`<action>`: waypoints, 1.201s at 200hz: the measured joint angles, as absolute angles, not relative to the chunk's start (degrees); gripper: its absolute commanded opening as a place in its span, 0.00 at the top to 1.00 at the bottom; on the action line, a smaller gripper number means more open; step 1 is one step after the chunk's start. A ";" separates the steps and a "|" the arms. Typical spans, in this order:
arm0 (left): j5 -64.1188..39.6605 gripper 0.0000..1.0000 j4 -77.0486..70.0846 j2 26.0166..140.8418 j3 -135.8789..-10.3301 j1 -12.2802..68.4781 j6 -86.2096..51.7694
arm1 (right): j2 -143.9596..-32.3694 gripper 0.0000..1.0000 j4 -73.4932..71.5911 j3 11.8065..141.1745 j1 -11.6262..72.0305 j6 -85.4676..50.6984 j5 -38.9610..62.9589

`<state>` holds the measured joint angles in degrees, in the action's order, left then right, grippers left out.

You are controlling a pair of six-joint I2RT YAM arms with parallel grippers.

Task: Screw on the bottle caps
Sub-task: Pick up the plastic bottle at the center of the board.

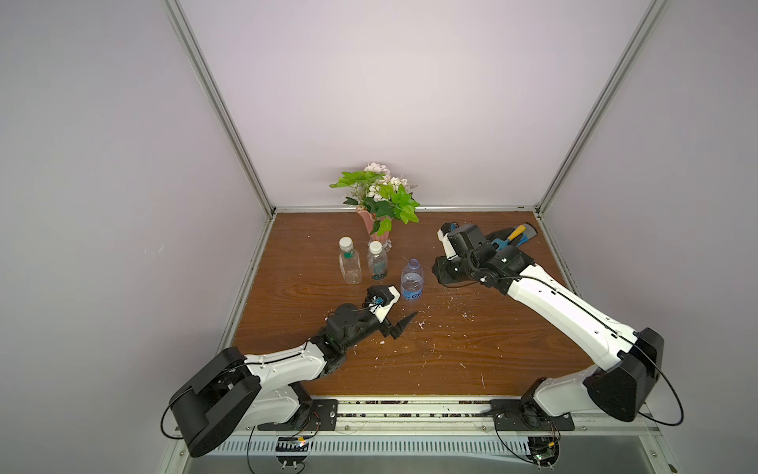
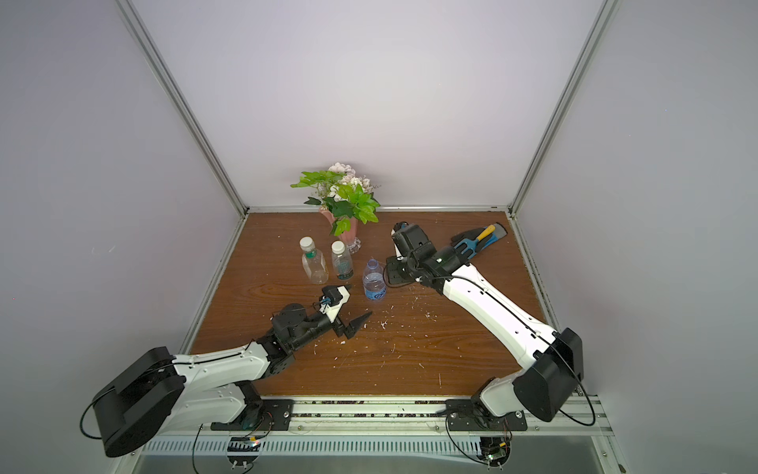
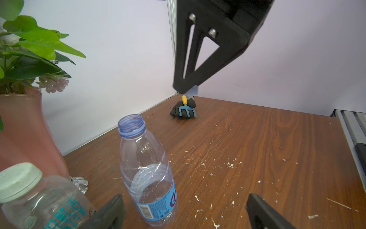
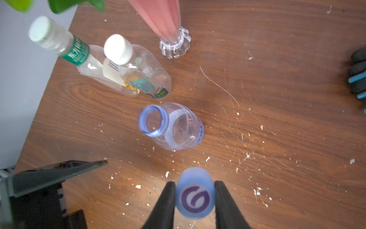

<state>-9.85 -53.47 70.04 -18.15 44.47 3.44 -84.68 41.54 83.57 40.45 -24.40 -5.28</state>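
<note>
Three bottles stand at the table's back left. The squarish bottle (image 1: 349, 264) with a green neck ring wears a white cap (image 1: 345, 243). The dark-labelled bottle (image 1: 377, 264) also wears a white cap (image 1: 374, 246). The blue-labelled bottle (image 1: 411, 283) (image 3: 147, 178) (image 4: 174, 126) is uncapped, its mouth open. My right gripper (image 4: 194, 183) (image 1: 447, 273) is shut on the blue cap (image 4: 195, 198) with the swirl mark, just right of that bottle and above the table. My left gripper (image 3: 184, 214) (image 2: 356, 303) is open in front of the blue-labelled bottle, which stands near one finger (image 3: 111, 212).
A pink flower vase (image 1: 377, 230) (image 4: 158, 17) stands right behind the bottles. A black glove with a blue hand rake (image 1: 512, 240) (image 3: 185, 109) lies at the back right. White flecks litter the wooden table (image 1: 471, 349). Walls enclose three sides.
</note>
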 measured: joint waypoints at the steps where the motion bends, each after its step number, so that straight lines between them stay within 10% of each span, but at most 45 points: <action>1: -9.80 0.06 -53.56 70.17 -18.28 44.42 3.42 | -84.84 0.73 41.60 83.77 40.47 -24.34 -5.23; 240: -9.37 0.29 -60.10 86.17 -28.36 40.34 2.22 | -107.42 0.73 57.60 111.92 43.68 -15.14 -7.53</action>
